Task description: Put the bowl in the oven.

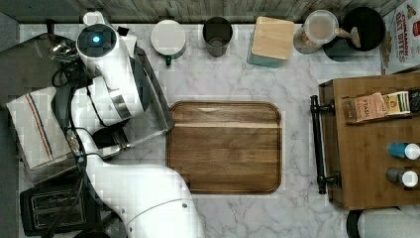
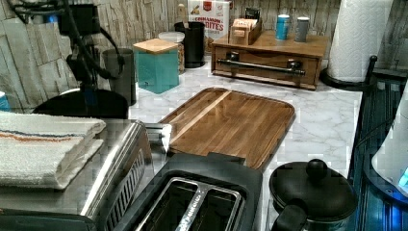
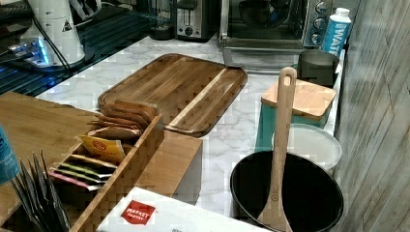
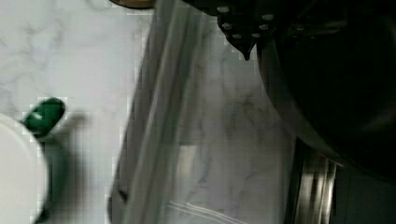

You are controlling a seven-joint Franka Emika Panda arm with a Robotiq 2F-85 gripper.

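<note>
The oven [image 3: 290, 24] stands with its glass door [image 1: 154, 101] dropped open onto the marble counter. The black bowl [image 3: 260, 12] hangs at the oven's mouth, above the door. In the left view the bowl [image 2: 82, 103] shows beyond the oven's top, with my gripper [image 2: 86, 72] coming down onto it from above. In the wrist view one dotted fingertip [image 4: 240, 30] sits at the rim of the bowl [image 4: 345, 84], and the oven's metal front edge lies below. My gripper is shut on the bowl; the arm covers it in the top view.
A striped towel [image 1: 34, 129] lies on the oven. A black toaster [image 1: 49, 208] stands beside it. A wooden board [image 1: 225, 146] lies just past the open door. A dark grey cup [image 1: 217, 35], a white-lidded mug [image 1: 168, 37] and a teal canister [image 1: 272, 39] line the wall.
</note>
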